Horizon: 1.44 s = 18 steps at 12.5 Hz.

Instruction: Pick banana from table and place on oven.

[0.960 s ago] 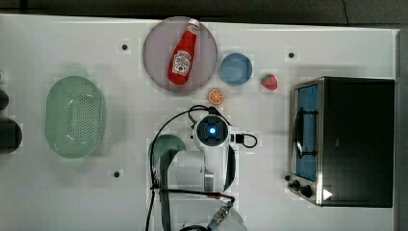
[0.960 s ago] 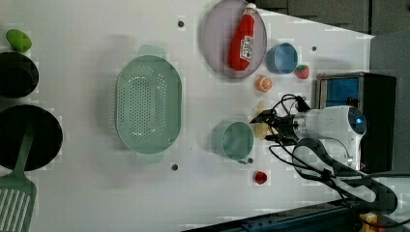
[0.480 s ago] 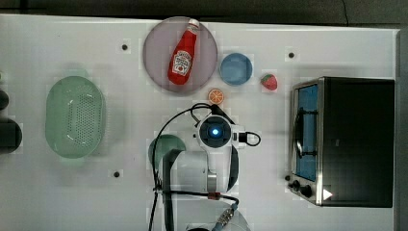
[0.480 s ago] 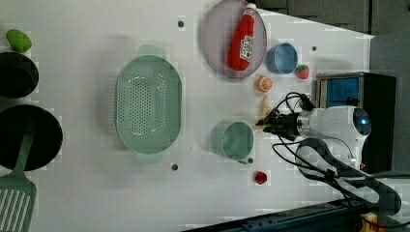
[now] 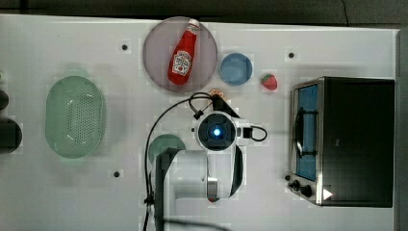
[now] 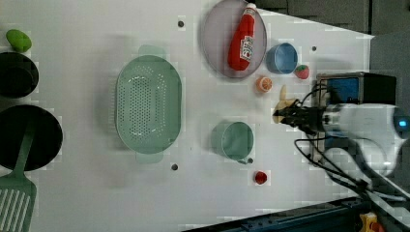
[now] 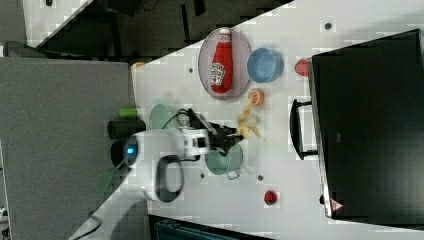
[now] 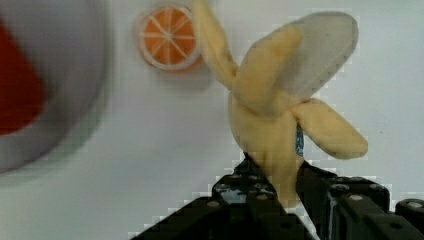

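1. Banana point(image 8: 272, 130), pale yellow with its peel flaps spread, was pinched at its lower end between the black jaws of the gripper point(image 8: 272, 187); in the left view it point(image 6: 282, 107) hung at the gripper's tip point(image 6: 290, 115) over the table point(image 6: 87, 193), between the orange slice and the oven.
2. Just beside it lay the orange slice point(image 8: 169, 37), flat on the white surface; in the right view the slice point(image 7: 256, 96) sat close to the banana point(image 7: 246, 125).
3. A grey plate point(image 5: 159, 57) carried a ketchup bottle point(image 5: 183, 54) lying on its side, with a blue bowl point(image 5: 235, 68) and a red strawberry point(image 5: 269, 82) further toward the top view's right.
4. A teal cup point(image 6: 237, 140) stood near the arm, and a small red item point(image 6: 261, 177) lay apart from it.
5. A green colander point(image 5: 75, 116) sat well apart toward the top view's left.
6. The oven point(image 5: 358, 139) stood at the top view's right edge, its blue glass door and handle facing the arm, its black top bare.
7. The table was white with small dark bolt holes; in the left view, black pans point(image 6: 19, 135), a green spatula point(image 6: 17, 203) and a green fruit point(image 6: 18, 39) lay along its left side.
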Each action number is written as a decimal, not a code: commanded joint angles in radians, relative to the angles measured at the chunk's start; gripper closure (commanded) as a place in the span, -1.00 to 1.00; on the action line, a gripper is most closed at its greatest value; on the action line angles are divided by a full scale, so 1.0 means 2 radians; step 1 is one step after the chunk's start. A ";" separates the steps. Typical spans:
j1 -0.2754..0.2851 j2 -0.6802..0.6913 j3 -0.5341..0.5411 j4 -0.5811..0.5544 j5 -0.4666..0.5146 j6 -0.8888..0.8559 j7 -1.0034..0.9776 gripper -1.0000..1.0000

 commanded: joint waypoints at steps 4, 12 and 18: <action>-0.008 -0.171 0.000 0.117 -0.005 -0.273 0.017 0.47; -0.016 -0.135 -0.067 0.270 -0.005 -0.399 -0.006 0.47; -0.022 -0.084 -0.183 0.273 -0.014 -0.370 -0.164 0.47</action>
